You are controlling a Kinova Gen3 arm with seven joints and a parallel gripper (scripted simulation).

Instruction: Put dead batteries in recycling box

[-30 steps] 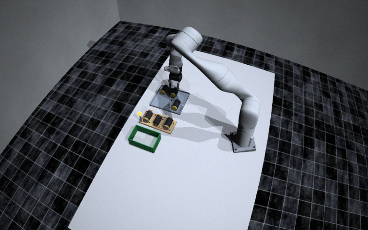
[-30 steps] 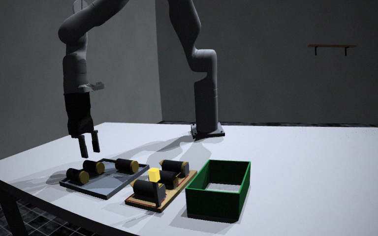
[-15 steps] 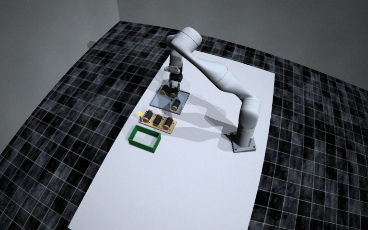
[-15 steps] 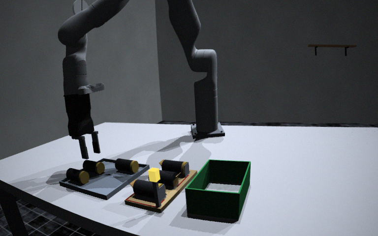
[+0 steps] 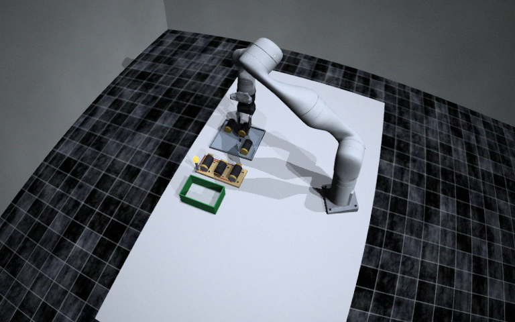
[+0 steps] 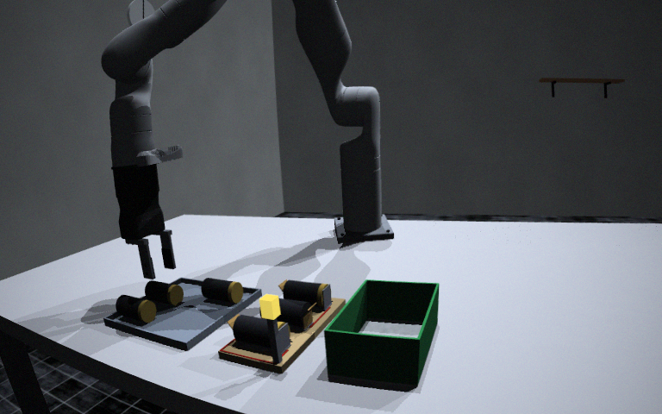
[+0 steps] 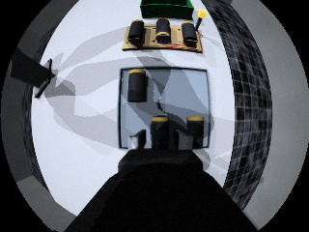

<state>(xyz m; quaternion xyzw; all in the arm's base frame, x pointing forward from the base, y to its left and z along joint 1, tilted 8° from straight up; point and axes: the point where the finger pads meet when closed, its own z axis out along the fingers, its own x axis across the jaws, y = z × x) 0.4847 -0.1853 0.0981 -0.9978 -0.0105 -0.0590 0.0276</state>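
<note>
My claw [image 5: 245,123] [image 6: 159,272] [image 7: 159,136] points straight down over the tray, its two fingers apart and nothing clamped between them. Directly below the gap, in the wrist view, lies one black battery with a gold end [image 5: 243,130] [image 6: 164,292] [image 7: 159,132]; the exterior view shows the fingertips above it, not touching.

Just beside that one, near the claw, a second battery [image 5: 229,125] [image 6: 136,308] [image 7: 195,131] lies on its side, in the corner area of the tray toward the table's edge. A third battery [image 5: 246,146] [image 6: 221,290] [image 7: 137,86] lies farther from the claw, on the tray's side toward the battery holder. All three rest in the shallow blue-grey tray [image 5: 227,147] [image 6: 188,345] [image 7: 209,97], their gold ends facing the holder.

Beyond the tray from my claw is the wooden battery holder [image 5: 243,180] [image 6: 253,362] [image 7: 127,43], with three batteries lying side by side in it. At one end a yellow bulb [image 5: 196,159] [image 6: 270,307] [image 7: 202,14] stands on a dark post, glowing bright.

Farthest out from my claw, past the holder, the open green recycling box [image 5: 197,205] [image 6: 373,359] [image 7: 166,12] stands upright on the white table [image 5: 243,257] [image 6: 546,316] [image 7: 92,159]; I see no battery inside.
</note>
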